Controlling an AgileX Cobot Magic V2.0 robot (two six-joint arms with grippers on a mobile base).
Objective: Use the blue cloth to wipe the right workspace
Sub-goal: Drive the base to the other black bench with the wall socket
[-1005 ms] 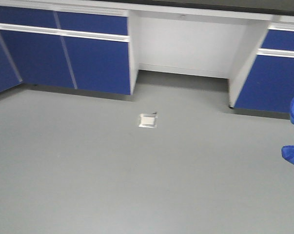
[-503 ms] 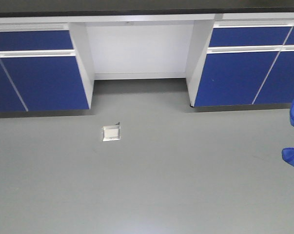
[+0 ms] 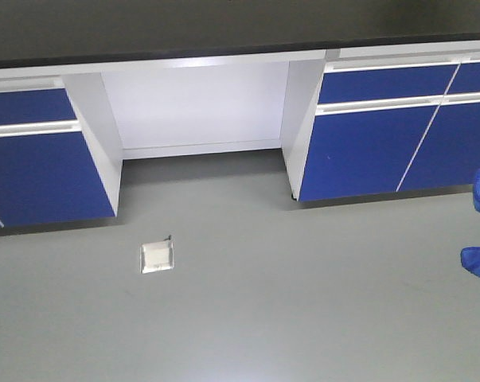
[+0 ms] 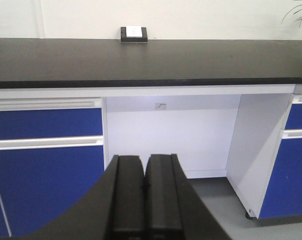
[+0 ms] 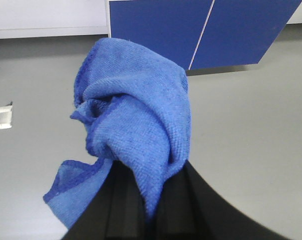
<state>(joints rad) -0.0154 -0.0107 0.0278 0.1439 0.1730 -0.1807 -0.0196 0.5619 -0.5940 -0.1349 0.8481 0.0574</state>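
Two tools, and only one is busy: my right tool [image 5: 143, 205] is clamped on the blue cloth [image 5: 135, 115], which is bunched in a crumpled wad with one hemmed corner trailing loose. My left tool [image 4: 143, 195] has its jaws pressed together on nothing. The cloth hangs over the grey floor [image 3: 303, 302], well apart from the black desk [image 4: 151, 60] I am meant to wipe. My worry is the grip: I hold a bunch, not a flat fold, so dragging it across the desk could tug it free or clean only a narrow strip. The trailing corner might catch the desk edge as I bring it up. Sweeping far back, I could knock the small black block [image 4: 133, 34] by the wall.
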